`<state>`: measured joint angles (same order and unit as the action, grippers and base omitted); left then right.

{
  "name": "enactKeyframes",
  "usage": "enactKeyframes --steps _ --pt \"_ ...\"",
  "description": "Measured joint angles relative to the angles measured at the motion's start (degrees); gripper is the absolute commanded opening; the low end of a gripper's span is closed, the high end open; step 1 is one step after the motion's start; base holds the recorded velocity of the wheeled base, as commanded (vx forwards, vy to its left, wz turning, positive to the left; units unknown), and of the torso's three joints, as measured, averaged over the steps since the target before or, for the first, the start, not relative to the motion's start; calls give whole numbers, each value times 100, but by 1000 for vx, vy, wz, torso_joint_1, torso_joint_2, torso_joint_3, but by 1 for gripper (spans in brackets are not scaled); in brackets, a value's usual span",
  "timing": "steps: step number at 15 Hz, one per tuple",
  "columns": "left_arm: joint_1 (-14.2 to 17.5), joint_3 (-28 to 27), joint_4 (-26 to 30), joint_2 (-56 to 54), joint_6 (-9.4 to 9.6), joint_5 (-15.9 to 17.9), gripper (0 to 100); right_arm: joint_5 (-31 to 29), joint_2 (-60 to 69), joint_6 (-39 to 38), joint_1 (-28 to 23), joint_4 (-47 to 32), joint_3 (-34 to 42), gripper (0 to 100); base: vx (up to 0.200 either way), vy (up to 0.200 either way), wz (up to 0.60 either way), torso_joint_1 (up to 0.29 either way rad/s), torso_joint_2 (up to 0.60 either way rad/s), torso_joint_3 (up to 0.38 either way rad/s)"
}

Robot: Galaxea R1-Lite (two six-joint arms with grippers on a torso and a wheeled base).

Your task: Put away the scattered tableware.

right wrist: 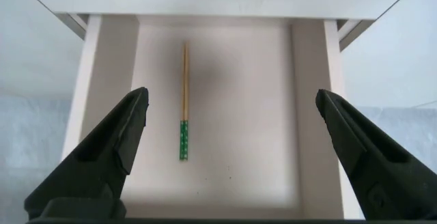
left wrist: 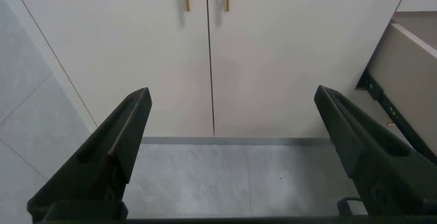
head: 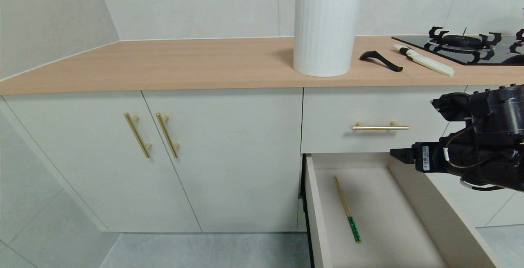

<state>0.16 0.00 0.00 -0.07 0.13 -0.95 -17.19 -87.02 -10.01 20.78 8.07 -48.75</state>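
Note:
A pair of wooden chopsticks with green ends (head: 347, 210) lies on the floor of the open lower drawer (head: 315, 210). On the wooden countertop a black spoon (head: 380, 60) and a white knife with a black band (head: 425, 61) lie side by side, right of a tall white ribbed canister (head: 325, 26). My right gripper (head: 403, 154) hangs over the drawer's right side, open and empty. From its wrist the chopsticks (right wrist: 184, 111) lie in the drawer (right wrist: 109, 101) below my right gripper (right wrist: 232, 149). My left gripper (left wrist: 232, 156) is open and empty, low before the cabinet doors.
A black gas hob (head: 462, 47) sits at the counter's far right. A shut drawer with a gold handle (head: 380, 127) is above the open one. Two cabinet doors with gold handles (head: 139, 135) stand to the left, above grey floor tiles (left wrist: 225, 183).

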Motion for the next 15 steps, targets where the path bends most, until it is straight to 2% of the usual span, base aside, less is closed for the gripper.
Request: enactKeyframes --steps 3,6,15 --pt "0 0 0 0 -2 0 100 -13 50 0 -1 5 0 100 0 0 0 11 -54 -41" --pt "0 -5 0 0 -2 0 100 -21 66 0 0 22 -1 100 0 0 0 79 -240 -251" --pt "-2 0 0 0 -2 0 100 -32 33 0 -6 18 16 100 0 0 0 155 -477 -298"
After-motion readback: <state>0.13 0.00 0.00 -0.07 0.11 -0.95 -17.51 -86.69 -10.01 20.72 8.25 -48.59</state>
